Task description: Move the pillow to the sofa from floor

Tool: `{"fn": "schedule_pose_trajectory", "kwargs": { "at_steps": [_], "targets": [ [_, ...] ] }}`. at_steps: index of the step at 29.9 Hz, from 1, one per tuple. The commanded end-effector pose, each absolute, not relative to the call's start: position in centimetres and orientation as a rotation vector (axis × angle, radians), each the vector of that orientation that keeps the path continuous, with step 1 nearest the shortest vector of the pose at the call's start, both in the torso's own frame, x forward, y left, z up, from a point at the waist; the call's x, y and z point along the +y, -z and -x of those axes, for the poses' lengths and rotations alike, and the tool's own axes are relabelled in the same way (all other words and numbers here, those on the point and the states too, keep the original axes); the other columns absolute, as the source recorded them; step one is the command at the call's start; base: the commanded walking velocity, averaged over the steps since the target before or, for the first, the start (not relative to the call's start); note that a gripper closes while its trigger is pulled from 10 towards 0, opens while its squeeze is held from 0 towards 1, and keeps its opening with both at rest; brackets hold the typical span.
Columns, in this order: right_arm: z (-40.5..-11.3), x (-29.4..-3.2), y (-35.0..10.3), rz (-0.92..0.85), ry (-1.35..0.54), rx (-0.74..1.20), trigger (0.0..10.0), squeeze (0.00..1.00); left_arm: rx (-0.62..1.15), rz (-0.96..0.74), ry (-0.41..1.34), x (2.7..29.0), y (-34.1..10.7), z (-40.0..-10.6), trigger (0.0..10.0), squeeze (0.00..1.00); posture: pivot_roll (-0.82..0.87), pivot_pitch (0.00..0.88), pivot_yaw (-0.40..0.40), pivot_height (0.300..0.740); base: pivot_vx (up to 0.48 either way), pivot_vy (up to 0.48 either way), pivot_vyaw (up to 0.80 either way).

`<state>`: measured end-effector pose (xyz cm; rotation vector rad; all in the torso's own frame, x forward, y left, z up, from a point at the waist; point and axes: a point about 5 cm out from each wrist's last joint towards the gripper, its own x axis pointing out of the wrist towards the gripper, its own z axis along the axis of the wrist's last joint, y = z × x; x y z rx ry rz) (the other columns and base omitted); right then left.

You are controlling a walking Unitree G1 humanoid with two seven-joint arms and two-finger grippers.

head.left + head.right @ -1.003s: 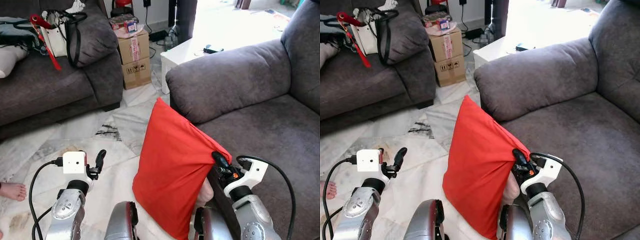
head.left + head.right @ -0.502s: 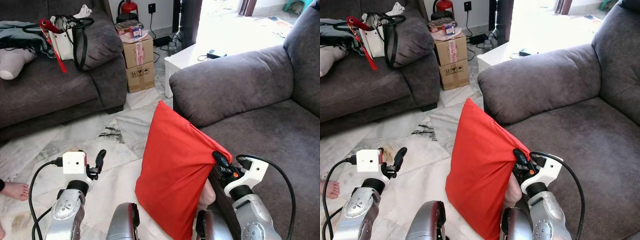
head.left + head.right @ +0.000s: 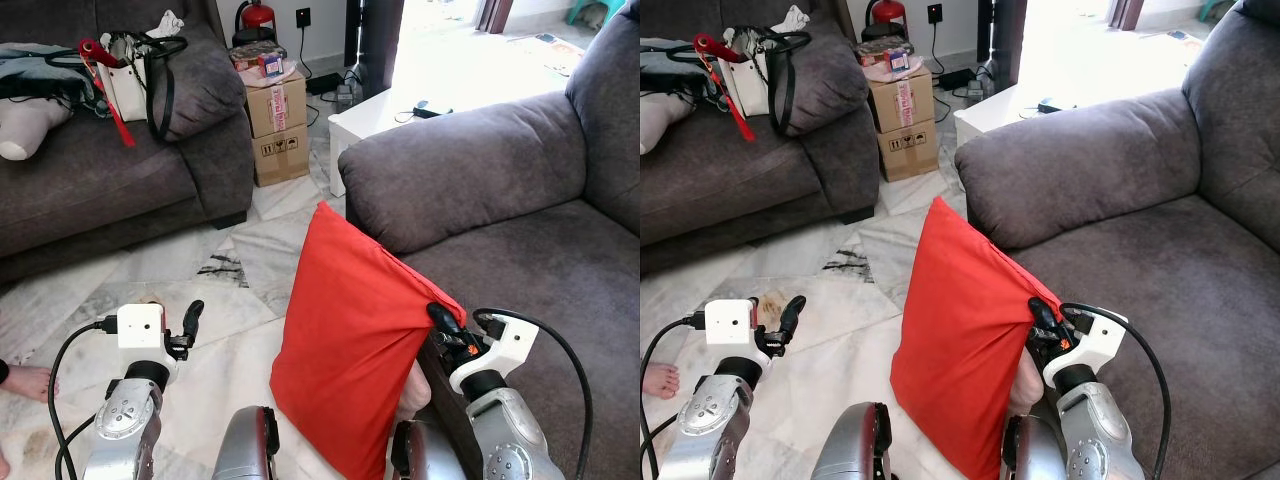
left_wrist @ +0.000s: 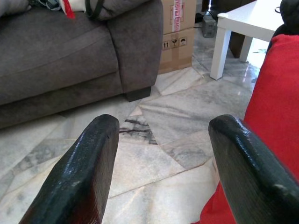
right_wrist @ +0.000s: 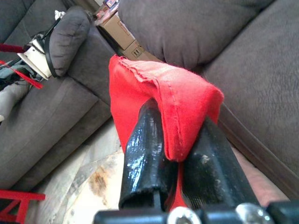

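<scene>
A red pillow (image 3: pixel 350 340) hangs upright in front of me, just left of the grey sofa's (image 3: pixel 540 250) armrest and above the marble floor. My right gripper (image 3: pixel 440 318) is shut on the pillow's upper right corner; in the right wrist view both black fingers (image 5: pixel 149 149) pinch a fold of red cloth (image 5: pixel 173 102). My left gripper (image 3: pixel 192 320) is held low at the left, open and holding nothing, apart from the pillow. In the left wrist view its two fingers (image 4: pixel 84 177) stand wide, with the pillow's edge (image 4: pixel 275 102) to one side.
A second grey sofa (image 3: pixel 100 190) at the far left carries a white handbag (image 3: pixel 135 75) and clothes. Cardboard boxes (image 3: pixel 275 125) and a white low table (image 3: pixel 385 110) stand between the sofas. A person's bare foot (image 3: pixel 25 380) rests on the floor at the left edge.
My left gripper has drifted slightly to the left. The camera has tilted up a little over the second. The right gripper keeps its hold on the pillow.
</scene>
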<state>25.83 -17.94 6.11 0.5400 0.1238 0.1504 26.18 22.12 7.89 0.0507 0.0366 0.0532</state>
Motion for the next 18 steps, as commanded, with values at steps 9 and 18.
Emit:
{"fn": "schedule_pose_trajectory", "kwargs": {
  "at_steps": [9,18],
  "targets": [
    [-26.83,-18.46,-9.26,-0.508,-0.167,-0.031,10.0,0.0,0.03,-0.06,-0.051,22.14,-8.01,-26.29,10.0,0.0,0.05,0.08,0.022,0.708,0.0,0.0,0.0],
    [-27.05,-18.4,-9.27,-0.509,-0.167,-0.031,10.0,0.0,0.029,-0.059,-0.052,22.18,-8.0,-26.37,10.0,0.0,0.05,0.08,0.021,0.74,0.0,0.0,0.0]
  ]
}}
